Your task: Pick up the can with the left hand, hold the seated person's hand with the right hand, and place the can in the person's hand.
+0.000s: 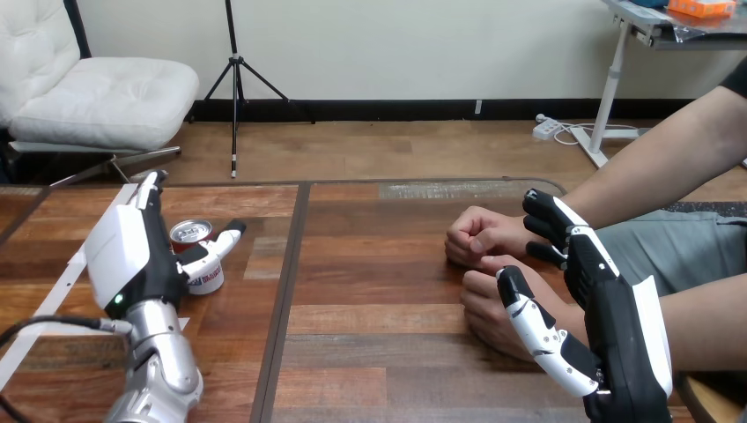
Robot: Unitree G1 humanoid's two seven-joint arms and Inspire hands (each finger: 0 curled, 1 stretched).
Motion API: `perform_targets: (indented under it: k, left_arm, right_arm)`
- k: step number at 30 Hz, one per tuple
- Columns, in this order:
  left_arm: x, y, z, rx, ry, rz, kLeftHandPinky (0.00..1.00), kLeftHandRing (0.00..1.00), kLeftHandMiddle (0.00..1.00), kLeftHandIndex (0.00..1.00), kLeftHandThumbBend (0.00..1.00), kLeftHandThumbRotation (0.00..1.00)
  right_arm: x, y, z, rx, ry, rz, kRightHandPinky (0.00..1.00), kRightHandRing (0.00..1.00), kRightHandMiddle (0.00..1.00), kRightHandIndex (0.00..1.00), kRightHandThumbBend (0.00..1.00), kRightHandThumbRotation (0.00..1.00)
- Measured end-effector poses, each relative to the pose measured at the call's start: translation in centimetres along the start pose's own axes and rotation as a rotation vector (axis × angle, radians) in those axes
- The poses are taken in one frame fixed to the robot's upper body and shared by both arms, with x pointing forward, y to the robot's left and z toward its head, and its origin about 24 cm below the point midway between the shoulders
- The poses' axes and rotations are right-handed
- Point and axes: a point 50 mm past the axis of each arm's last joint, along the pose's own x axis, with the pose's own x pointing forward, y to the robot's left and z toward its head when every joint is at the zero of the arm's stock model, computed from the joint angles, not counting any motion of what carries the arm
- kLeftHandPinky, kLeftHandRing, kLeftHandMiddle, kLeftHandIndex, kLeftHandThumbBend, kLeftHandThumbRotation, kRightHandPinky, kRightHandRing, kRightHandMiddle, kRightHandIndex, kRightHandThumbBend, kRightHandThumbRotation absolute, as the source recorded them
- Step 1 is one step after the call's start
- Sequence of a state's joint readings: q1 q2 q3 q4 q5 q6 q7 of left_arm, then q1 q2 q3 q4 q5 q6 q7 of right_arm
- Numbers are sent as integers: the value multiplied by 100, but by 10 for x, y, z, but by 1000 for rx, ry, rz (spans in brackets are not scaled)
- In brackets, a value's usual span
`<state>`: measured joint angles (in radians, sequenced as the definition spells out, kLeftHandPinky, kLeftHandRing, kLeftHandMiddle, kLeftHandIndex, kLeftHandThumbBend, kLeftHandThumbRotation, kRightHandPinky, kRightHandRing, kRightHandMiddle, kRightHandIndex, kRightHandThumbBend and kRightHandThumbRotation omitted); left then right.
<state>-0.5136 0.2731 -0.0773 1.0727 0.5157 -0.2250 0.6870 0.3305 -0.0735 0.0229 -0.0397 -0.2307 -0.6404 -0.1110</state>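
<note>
A small can (pixel 195 236) with a silver top and a red-and-white label stands upright on the left part of the wooden table (pixel 379 291). My left hand (pixel 132 251) is set edge-up right beside it, open. Its straight fingers reach past the can's left side, and its thumb (pixel 214 248) lies across the can's front. The person's two hands rest as loose fists at the right, one farther (pixel 477 236) and one nearer (pixel 487 301). My right hand (pixel 617 317) is open beside them, its fingertips (pixel 548 222) at the farther wrist and its thumb (pixel 528 310) over the nearer fist. I cannot tell whether it touches them.
The person's forearms (pixel 669 159) come in from the right edge. A strip of white tape (pixel 62 286) runs along the table's left part. A dark seam (pixel 286 291) splits the tabletop into two panels.
</note>
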Motion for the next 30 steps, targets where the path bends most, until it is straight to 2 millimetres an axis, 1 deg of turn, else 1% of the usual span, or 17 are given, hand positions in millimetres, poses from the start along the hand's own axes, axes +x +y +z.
perform_targets:
  k: [16,30]
  left_arm:
    - [6,-2,6,31,7,-45,70,78,84,87,83,44]
    - [8,-4,3,47,37,-73,69,78,83,86,84,40]
  right_arm:
    - [0,0,0,3,4,-2,80,86,87,86,49,46]
    - [0,0,0,7,4,-4,78,85,87,85,48,46]
